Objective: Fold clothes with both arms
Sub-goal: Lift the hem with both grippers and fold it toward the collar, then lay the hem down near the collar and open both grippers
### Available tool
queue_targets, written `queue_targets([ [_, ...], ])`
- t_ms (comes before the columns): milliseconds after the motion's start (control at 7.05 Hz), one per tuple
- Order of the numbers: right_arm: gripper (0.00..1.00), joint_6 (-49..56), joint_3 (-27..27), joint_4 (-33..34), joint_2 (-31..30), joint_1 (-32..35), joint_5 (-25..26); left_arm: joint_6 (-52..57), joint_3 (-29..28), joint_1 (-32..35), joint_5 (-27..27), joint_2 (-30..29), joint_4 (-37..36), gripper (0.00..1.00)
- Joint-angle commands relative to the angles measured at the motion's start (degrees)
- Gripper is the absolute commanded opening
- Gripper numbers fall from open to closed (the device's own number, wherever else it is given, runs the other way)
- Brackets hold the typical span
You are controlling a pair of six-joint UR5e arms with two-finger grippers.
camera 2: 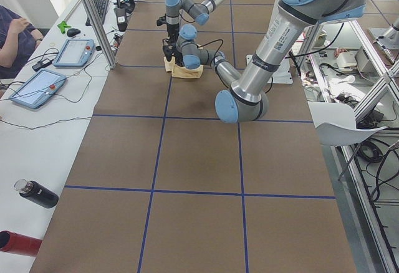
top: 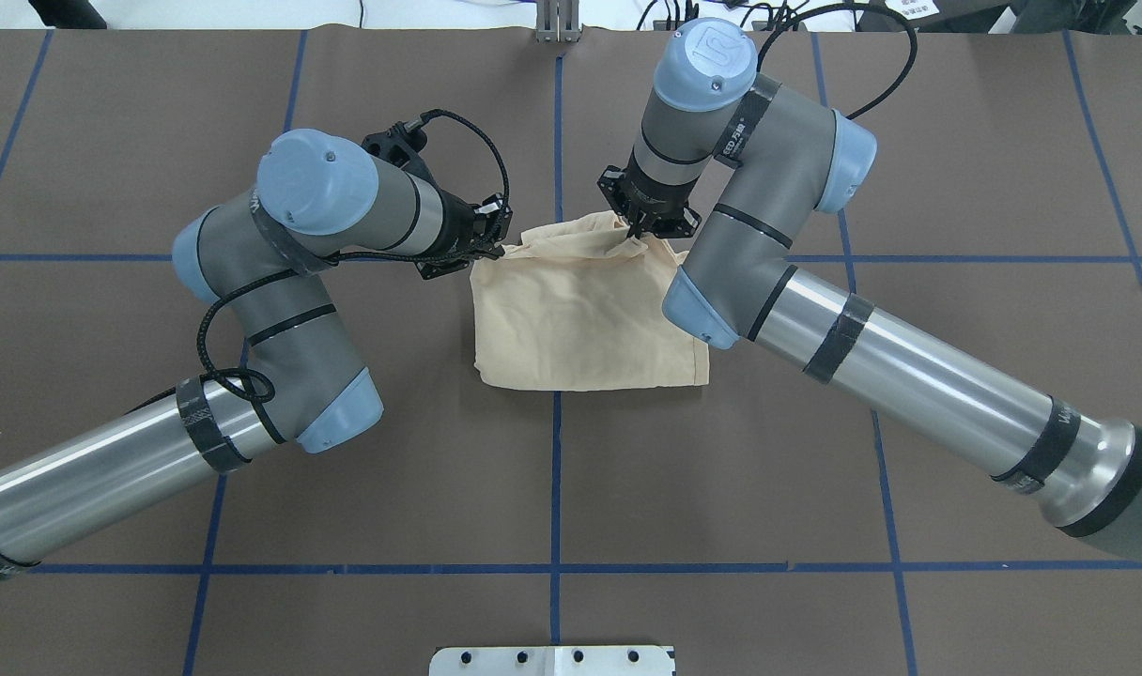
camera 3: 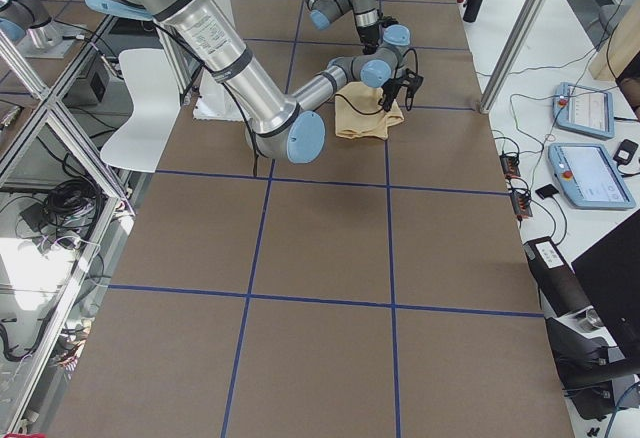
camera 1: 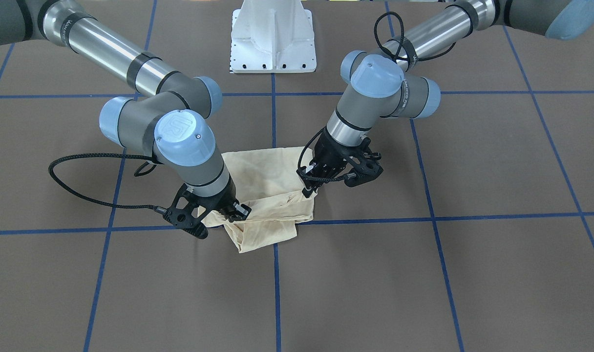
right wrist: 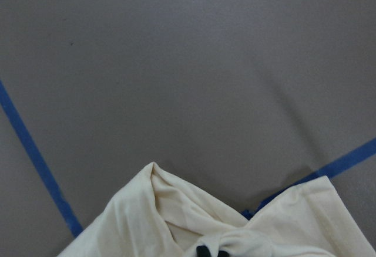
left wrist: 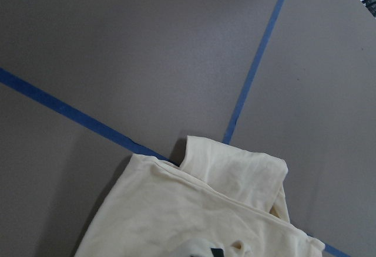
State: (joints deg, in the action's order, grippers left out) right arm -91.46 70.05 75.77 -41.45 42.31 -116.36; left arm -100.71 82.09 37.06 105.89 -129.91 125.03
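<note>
One shirt (camera 1: 270,183), pale cream, folded down to a small block. It lies centre of the front view on the brown surface (camera 1: 424,293), over a blue tape cross (camera 1: 276,222). The nearest part is a loose flap reaching toward the lower centre of the frame.

Handling call:
- Thin, light and fully limp, so it sags from whatever point holds it.
- The layers will slide over each other (expect the stack to shear if one side leads).
- Not fragile.
- Take it at the two corners of one edge, pinching all layers at once, with both sides level. A mid-edge grab would just bunch it.

Next back:
- Right tool (camera 1: 231,212): lower left of the cloth in that view, jaws closed on a gathered corner. Its wrist view shows cloth puckered up into it.
- Left tool (camera 1: 309,188): right edge of the cloth, jaws narrow on the opposite corner. It reads as a pinch too, with less cloth gathered.
- Both sit on the edge away from the robot, and that edge looks slightly raised.

Further back:
- Right arm (camera 1: 189,146): wrist tilted down and inward, forearm running to the upper left.
- Left arm (camera 1: 375,93): mirrors it but steeper, forearm running to the upper right.
- White pedestal (camera 1: 273,39): top centre, well apart from the cloth.
</note>
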Motion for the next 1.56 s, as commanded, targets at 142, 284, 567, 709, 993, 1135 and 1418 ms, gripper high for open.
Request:
queue_targets([
  [142, 0.0, -0.03, -1.93, -0.98, 1.19, 0.05, 0.52, 0.25, -3.77, 0.21, -0.33, -1.49, 3.55, 0.29],
  [284, 0.1, -0.12, -1.85, -1.33, 1.28, 0.05, 0.43, 0.08, -3.78, 0.82, -0.51, -1.49, 3.55, 0.57],
  [567, 1.0, 1.8, -1.76, -3.17, 1.1, 1.35, -0.61, 0.69, -3.51, 2.83, 0.1, -1.49, 2.94, 0.99],
  [709, 1.0, 4.08, -0.45, -3.09, 1.11, 1.45, -2.45, 1.56, -3.51, 3.98, 1.94, -1.23, 2.76, 0.99],
  [993, 1.0, 4.45, 3.58, -2.56, 0.32, -0.11, -3.26, 6.03, 0.85, 6.36, 5.9, 3.22, 1.8, 0.99],
  [1135, 1.0, 5.06, 3.78, -2.47, -0.12, -3.95, -1.35, 8.23, 3.23, 7.14, 6.0, 5.26, 1.1, 0.99],
  [1418, 1.0, 16.33, 2.12, -2.3, 0.05, -6.89, 4.72, 8.43, 3.34, 8.03, 6.78, 5.54, 0.04, 0.99],
])
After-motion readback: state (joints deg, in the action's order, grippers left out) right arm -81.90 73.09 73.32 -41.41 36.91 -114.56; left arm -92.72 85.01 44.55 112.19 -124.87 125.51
